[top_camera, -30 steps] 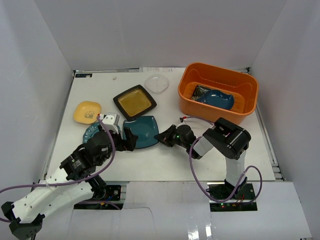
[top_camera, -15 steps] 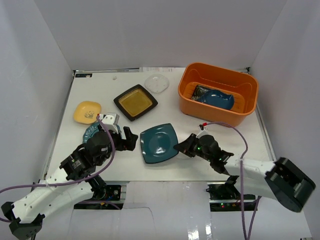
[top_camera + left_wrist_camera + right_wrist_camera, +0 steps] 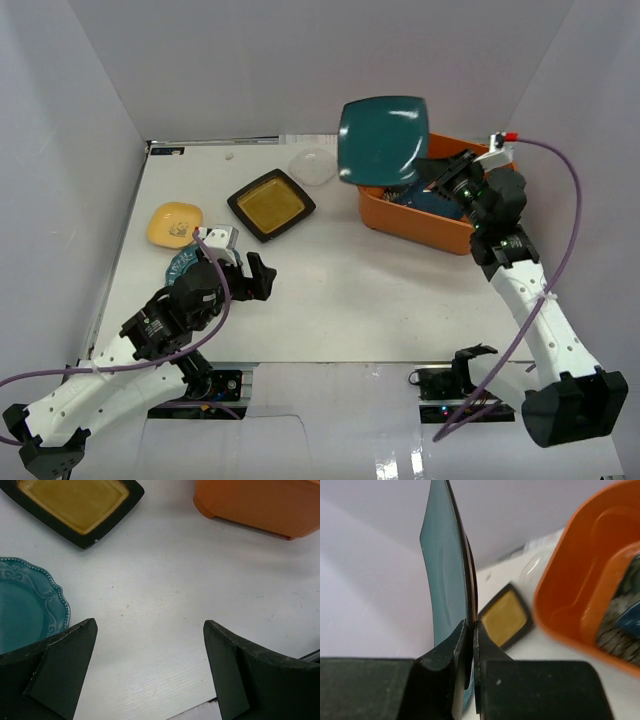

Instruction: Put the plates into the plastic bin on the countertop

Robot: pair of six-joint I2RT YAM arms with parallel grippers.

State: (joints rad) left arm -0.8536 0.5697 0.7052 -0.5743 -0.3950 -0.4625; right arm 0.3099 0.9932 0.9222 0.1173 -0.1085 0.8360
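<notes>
right claw (image 3: 470, 630) is clamped on the lower edge of the teal square plate (image 3: 383, 140), pinched tight on its rim, holding it on edge, near upright, high above the desk (image 3: 340, 290). seen from overhead the plate hangs at the left end of the plastic bin (image 3: 420, 228), overlapping that rim and partly outside it. in the right wrist view the bin's opening lies to the right of the plate and lower. the coming move turns on that, i judge: the plate must travel rightward over the opening, then tip toward flat and go down, or its free edge may catch the wall. the bin already holds the blue leaf-shaped plate (image 3: 425, 203) and a dark patterned plate (image 3: 620, 635), so the square one will likely land tilted on them. nothing stands between plate and bin.

left claw (image 3: 150, 670) hangs open, fingers (image 3: 55, 670) well apart, over the desk with nothing between them. the teal round scalloped plate (image 3: 25, 605) lies just beside it, on the left of its wrist view. farther off sit the black square plate with amber centre (image 3: 270, 204) and the yellow plate (image 3: 174, 224), both nearer the left arm. a clear glass dish (image 3: 313, 165) rests left of the bin.
</notes>
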